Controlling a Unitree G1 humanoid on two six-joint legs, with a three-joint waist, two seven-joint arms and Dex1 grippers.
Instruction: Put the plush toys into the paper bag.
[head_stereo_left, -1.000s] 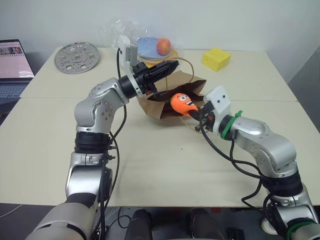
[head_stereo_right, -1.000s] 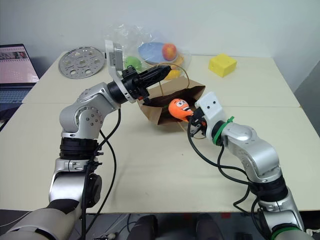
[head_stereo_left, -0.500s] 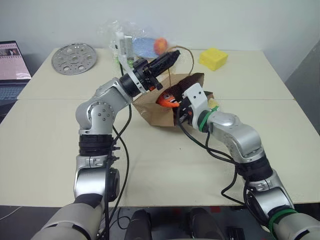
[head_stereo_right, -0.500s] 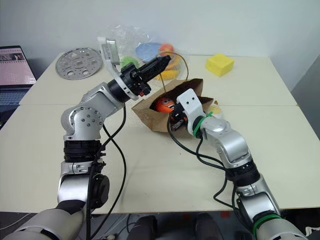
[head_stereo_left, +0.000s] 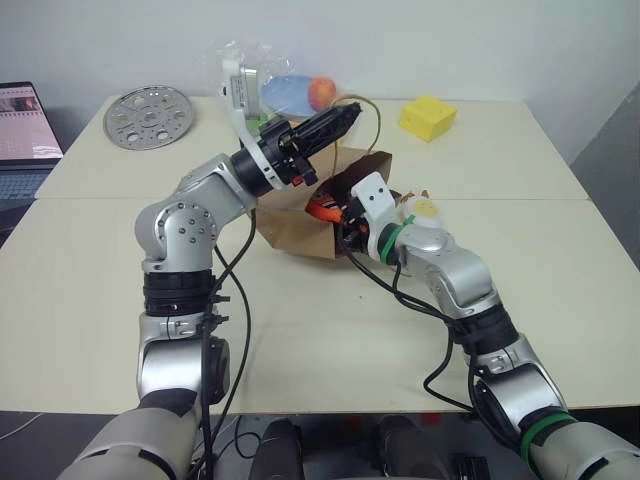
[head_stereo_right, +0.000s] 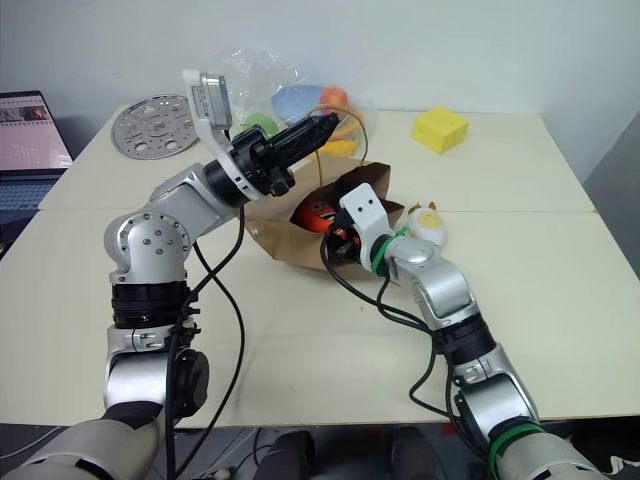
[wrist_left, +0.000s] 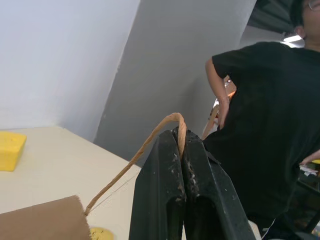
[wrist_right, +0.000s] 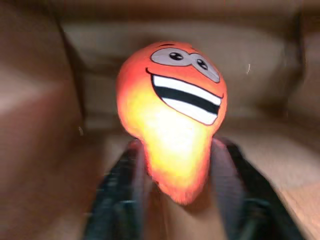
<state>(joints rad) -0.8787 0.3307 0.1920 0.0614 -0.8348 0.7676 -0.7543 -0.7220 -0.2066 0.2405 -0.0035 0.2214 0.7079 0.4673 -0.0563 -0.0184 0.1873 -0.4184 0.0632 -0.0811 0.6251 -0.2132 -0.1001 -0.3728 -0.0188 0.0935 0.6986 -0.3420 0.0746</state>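
Brown paper bag (head_stereo_right: 290, 232) holding one orange smiley-face toy (wrist_right: 172, 112) between the right gripper's (wrist_right: 175, 200) spread fingers, one white egg (head_stereo_right: 427, 222) outside, left gripper (wrist_left: 181, 150) pinching one handle (wrist_left: 150, 145).

Both arms are built of rounded silver-grey metal shells joined by black ribbed collars. The left arm's big round joint cover carries a ring of small dark screws. Loose black cables loop from each forearm to the upper arm. A white box-shaped camera housing sits on each wrist. The right wrist wears a bright green band, and a second green band circles that arm near its base. The left hand (head_stereo_left: 343, 114) has two long, tapered black fingers; their inner faces look scuffed and flecked pale in the left wrist view. The right hand (wrist_right: 177, 200) has two black fingers, blurred.
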